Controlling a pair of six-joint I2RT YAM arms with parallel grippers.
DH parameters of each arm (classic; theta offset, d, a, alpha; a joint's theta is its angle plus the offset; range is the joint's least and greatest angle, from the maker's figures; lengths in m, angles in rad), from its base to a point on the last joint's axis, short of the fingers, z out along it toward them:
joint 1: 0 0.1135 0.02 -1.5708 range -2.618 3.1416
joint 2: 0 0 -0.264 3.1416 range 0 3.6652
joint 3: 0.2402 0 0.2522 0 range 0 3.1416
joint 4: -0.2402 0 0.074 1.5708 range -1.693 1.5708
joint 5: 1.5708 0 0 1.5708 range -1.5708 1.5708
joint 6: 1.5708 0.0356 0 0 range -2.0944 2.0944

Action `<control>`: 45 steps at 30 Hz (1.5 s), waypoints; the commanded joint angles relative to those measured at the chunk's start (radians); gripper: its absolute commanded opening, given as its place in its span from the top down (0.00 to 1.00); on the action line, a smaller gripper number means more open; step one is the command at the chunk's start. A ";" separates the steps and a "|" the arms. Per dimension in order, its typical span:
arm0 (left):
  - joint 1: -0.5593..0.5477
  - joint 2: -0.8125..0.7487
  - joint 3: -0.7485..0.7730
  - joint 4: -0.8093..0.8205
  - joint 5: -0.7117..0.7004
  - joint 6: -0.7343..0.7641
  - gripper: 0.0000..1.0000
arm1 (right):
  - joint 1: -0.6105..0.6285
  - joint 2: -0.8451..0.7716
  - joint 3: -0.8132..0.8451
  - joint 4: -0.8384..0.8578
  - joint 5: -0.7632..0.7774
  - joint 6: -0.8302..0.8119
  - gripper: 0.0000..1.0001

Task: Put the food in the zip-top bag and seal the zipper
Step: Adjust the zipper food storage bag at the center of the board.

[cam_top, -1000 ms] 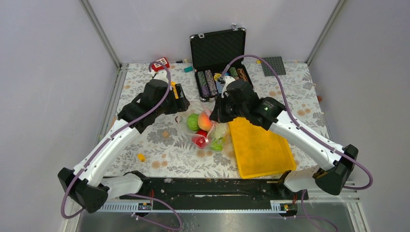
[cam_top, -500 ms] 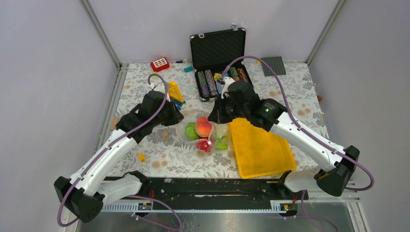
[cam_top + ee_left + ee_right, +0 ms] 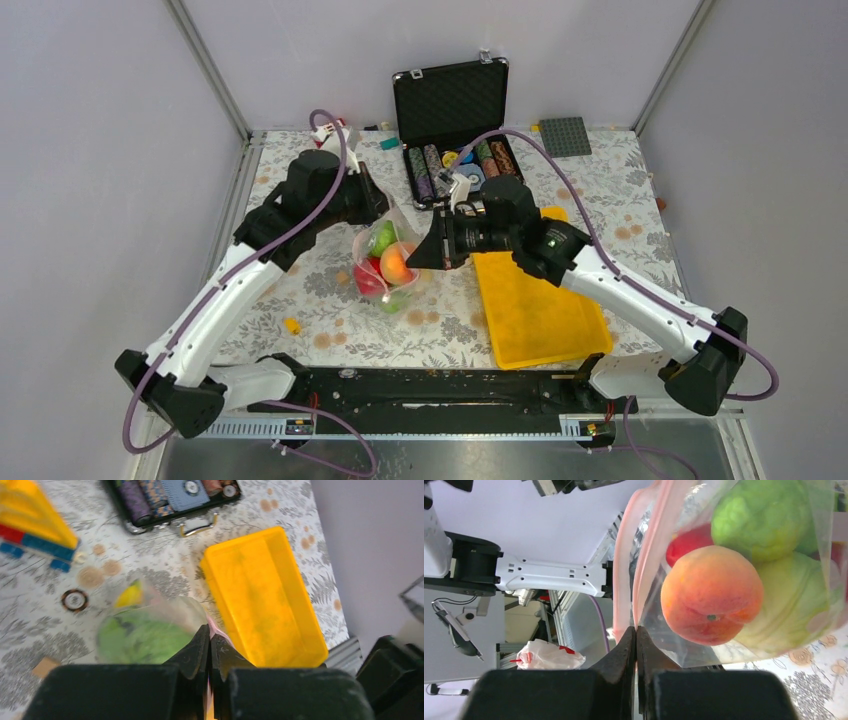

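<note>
The clear zip-top bag [image 3: 385,265] hangs lifted between my two grippers above the flowered table. The food shows through it: an orange-pink peach [image 3: 711,592], green pieces [image 3: 764,517], a red one [image 3: 689,542], and a yellow banana tip [image 3: 129,596]. My left gripper [image 3: 210,632] is shut on the pinkish zipper [image 3: 218,630] at the bag's far-left end. My right gripper [image 3: 636,630] is shut on the zipper [image 3: 644,555] at the other end, right of the bag. In the top view the left gripper [image 3: 375,207] is above the bag and the right gripper [image 3: 418,258] beside it.
A yellow tray [image 3: 540,310] lies right of the bag under the right arm. An open black case [image 3: 455,95] with poker chips stands at the back. A grey baseplate [image 3: 567,135] sits back right. Toy bricks [image 3: 35,525] and a loose chip [image 3: 74,600] lie at the left.
The left gripper has closed on the bag's zipper edge. Both arms have raised the bag off the table and carried it slightly left, so the food now hangs bunched together.
</note>
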 commanded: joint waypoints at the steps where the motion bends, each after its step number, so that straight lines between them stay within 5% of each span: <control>1: 0.006 0.093 0.094 0.129 0.168 0.063 1.00 | 0.043 -0.019 -0.032 0.146 -0.096 0.081 1.00; 5: -0.006 0.154 0.086 0.142 0.223 0.077 0.99 | 0.044 -0.005 -0.073 0.178 0.024 0.139 1.00; 11: -0.013 0.205 0.049 0.178 0.264 0.091 0.73 | 0.051 -0.027 -0.247 0.367 0.309 0.329 1.00; 14: -0.014 0.214 0.055 0.176 0.286 0.104 0.53 | 0.052 -0.043 -0.289 0.393 0.414 0.379 1.00; 18: -0.015 0.132 0.058 0.147 0.237 0.125 0.05 | 0.052 -0.080 -0.287 0.367 0.518 0.379 1.00; 19: -0.015 0.096 0.046 0.146 0.218 0.130 0.02 | 0.052 -0.088 -0.287 0.370 0.548 0.378 1.00; 25: -0.030 -0.219 -0.157 0.151 0.100 0.129 0.01 | 0.052 -0.105 -0.283 0.367 0.587 0.400 1.00; 32: -0.055 -0.713 -0.552 0.307 0.189 0.050 0.01 | 0.052 -0.068 -0.241 0.360 0.552 0.427 1.00; 39: -0.086 -0.811 -0.722 0.369 0.270 -0.032 0.04 | 0.053 -0.027 -0.198 0.361 0.543 0.468 1.00; 45: -0.200 -0.831 -0.789 0.410 0.130 -0.009 0.11 | 0.051 -0.006 -0.148 0.332 0.527 0.475 1.00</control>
